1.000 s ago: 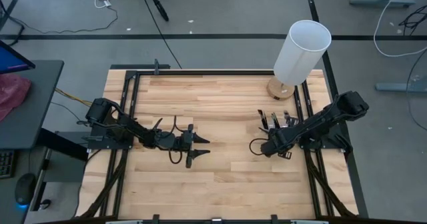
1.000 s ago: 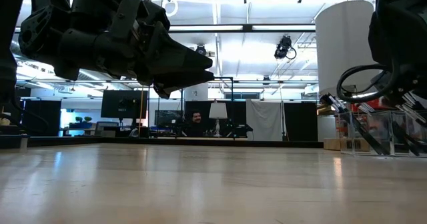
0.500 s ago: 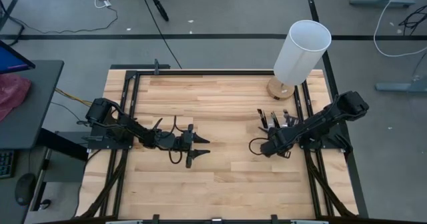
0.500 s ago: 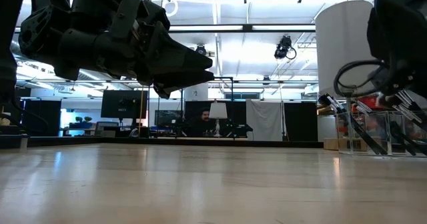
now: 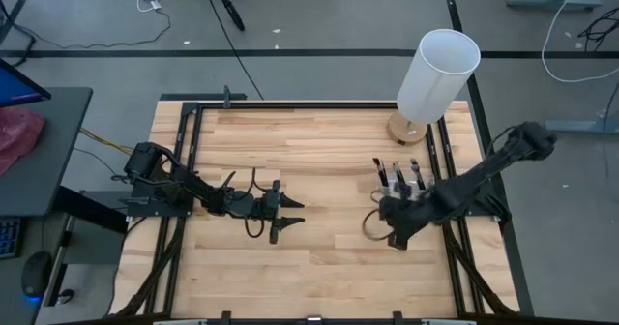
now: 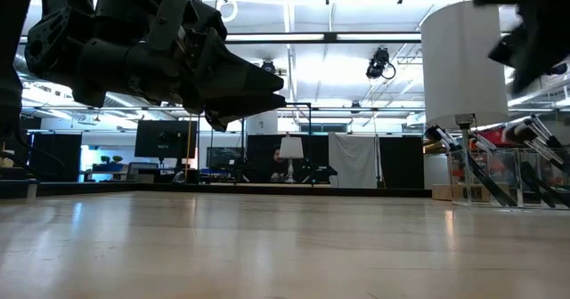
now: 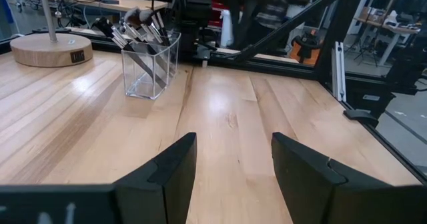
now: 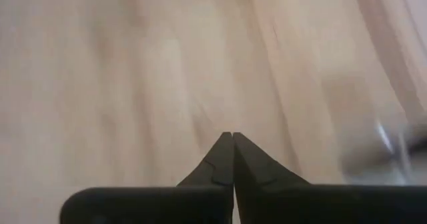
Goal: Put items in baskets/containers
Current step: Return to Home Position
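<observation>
Wooden table (image 5: 319,141) under a bright workshop ceiling (image 6: 356,14)
A white cylinder (image 5: 437,73) stands far right; left gripper (image 5: 293,212) hangs mid-table, jaws apart; right gripper (image 5: 395,238), jaws pressed together, hovers just near of the clear holder (image 7: 143,81), where the brushes (image 7: 137,34) lean.

overhead, low level, 2 wrists, table (image 5: 319,257) shared

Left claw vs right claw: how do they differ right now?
Left claw is open, fingers well apart; right claw is shut, tips touching. Left claw points level across the table toward the clear holder of brushes; right claw points down at bare wood near that holder. Both hold nothing.
</observation>
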